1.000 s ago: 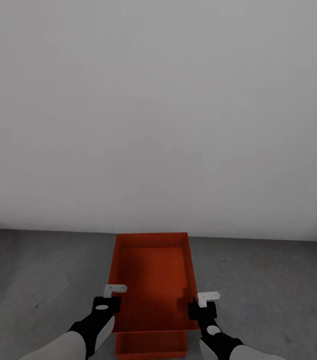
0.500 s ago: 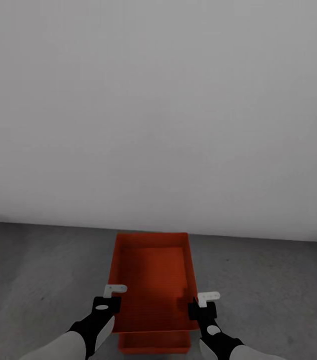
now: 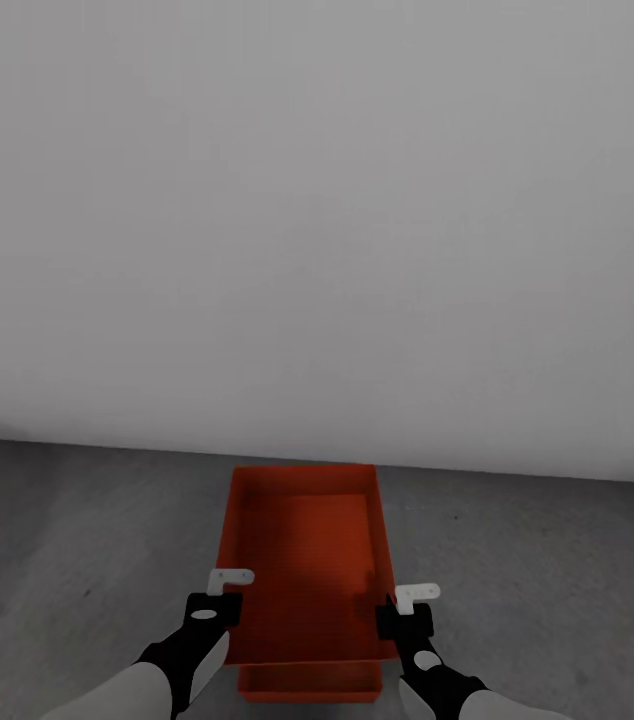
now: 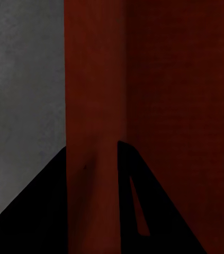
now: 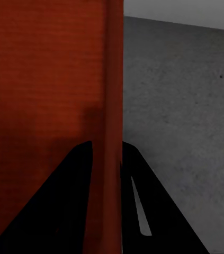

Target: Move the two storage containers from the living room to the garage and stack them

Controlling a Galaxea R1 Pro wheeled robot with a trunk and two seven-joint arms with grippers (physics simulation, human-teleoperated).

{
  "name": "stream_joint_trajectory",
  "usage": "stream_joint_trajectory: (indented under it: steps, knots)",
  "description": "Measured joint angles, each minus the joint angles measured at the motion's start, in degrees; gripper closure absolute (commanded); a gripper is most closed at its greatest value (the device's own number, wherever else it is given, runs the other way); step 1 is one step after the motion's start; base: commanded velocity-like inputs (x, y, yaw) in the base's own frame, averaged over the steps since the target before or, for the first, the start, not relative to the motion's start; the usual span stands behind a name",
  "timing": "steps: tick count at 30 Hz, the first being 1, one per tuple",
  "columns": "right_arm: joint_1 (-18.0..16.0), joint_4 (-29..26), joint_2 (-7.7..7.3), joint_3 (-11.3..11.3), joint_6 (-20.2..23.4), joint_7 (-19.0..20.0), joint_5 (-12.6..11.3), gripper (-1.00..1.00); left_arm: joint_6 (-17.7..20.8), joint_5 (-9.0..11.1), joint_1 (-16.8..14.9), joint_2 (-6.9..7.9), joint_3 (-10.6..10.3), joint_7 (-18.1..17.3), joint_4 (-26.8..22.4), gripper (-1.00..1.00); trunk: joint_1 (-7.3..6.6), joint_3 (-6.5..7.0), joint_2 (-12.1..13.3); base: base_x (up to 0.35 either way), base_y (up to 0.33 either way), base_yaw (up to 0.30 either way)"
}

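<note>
So up close here: the storage container (image 5: 43,79) takes the whole left half of the frame, orange-red with a faint woven-looking texture on its inner floor, darker toward the lower part. Its side wall (image 5: 112,106) runs as a narrow vertical strip from the top edge down the middle. The right gripper (image 5: 107,211) has its two black fingers (image 5: 64,211) rising from the bottom edge, one on each side of that wall, pressed against it, so the wall is pinched between them. Right half is the floor (image 5: 186,116), dark grey mottled concrete with a small dark speck at upper right. A pale band of wall (image 5: 180,10) sits along the top right.
</note>
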Motion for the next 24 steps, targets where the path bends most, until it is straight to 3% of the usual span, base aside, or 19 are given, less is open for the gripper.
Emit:
stream_joint_trajectory:
  steps: [24]
  knots:
    - [0.00,0.01,0.08,0.10,-0.04,-0.08,-0.16,1.00,0.03,-0.04,0.00,0.07,-0.01,-0.08,-0.06,1.00,0.01,0.00,0.00,-0.013,0.000,0.000]
